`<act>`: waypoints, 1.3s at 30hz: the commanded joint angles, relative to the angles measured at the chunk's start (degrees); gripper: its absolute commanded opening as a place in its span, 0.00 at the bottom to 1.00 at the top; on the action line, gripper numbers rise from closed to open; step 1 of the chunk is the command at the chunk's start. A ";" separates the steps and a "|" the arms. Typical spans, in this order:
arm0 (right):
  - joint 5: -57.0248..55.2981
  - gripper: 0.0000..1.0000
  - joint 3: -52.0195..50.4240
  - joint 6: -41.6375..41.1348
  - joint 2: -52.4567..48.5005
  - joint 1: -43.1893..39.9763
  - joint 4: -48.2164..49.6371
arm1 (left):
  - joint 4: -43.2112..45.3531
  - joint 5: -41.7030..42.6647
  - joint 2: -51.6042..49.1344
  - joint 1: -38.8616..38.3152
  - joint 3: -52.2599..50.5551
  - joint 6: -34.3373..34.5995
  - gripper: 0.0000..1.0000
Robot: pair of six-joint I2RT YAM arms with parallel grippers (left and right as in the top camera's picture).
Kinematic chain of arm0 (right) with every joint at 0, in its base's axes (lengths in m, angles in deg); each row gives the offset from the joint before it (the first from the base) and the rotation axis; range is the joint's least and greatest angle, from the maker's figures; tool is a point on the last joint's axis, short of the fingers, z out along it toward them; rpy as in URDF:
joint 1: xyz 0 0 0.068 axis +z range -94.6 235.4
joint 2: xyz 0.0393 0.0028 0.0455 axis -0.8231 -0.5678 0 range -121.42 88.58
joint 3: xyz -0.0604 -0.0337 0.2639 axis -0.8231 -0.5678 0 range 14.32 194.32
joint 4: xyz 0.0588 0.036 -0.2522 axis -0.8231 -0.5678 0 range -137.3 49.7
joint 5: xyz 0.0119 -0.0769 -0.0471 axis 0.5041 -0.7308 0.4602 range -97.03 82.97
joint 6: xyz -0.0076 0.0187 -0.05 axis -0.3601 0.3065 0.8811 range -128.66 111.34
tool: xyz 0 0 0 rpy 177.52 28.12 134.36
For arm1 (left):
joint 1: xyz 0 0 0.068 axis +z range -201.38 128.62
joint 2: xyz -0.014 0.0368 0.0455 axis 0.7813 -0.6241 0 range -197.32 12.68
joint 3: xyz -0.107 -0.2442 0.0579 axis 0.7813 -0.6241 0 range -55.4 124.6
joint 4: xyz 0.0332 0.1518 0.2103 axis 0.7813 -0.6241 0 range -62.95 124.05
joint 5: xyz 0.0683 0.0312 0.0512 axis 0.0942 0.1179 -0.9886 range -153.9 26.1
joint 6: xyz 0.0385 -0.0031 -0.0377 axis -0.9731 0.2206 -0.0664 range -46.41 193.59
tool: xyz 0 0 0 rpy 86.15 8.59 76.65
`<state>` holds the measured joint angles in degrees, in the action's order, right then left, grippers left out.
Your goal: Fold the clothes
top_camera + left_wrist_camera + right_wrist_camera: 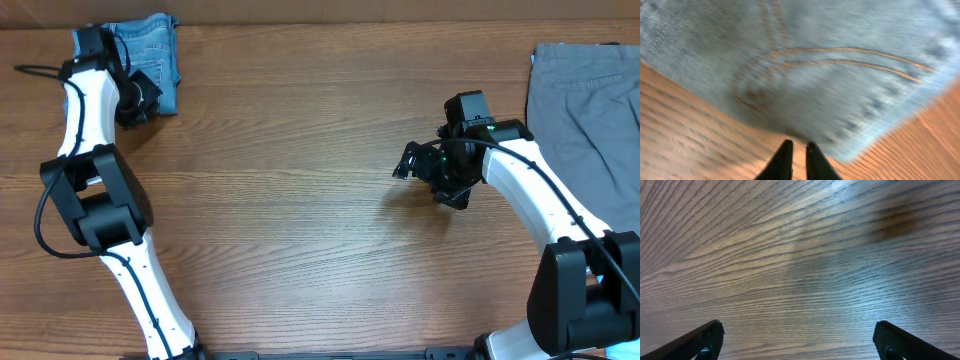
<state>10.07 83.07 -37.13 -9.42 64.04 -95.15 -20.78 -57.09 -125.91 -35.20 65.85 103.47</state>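
Left gripper [798, 152] fingers sit almost closed, tips at the near edge of the folded jeans [150, 55], which lie at the far left corner of the table [300, 200]. Right gripper [412, 163] hangs wide open over the wood, well apart from them.

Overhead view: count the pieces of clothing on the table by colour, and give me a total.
Light blue denim jeans: 1
Gray garment: 1
Total: 2
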 commanded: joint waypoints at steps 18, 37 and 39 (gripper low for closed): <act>-6.82 1.00 4.20 0.15 19.87 -5.51 -4.70 | -28.13 7.15 -0.02 1.49 27.54 -1.79 1.00; -9.86 1.00 4.17 0.42 53.24 -4.04 -21.33 | -41.99 5.01 11.76 -10.56 45.79 -6.36 1.00; -12.00 1.00 4.02 0.42 56.96 -4.04 -23.69 | -41.99 4.02 13.73 -13.51 45.79 -6.34 1.00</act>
<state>1.87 86.22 -37.09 42.27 59.67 -116.88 -62.46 -49.68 -118.04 -44.73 109.63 98.64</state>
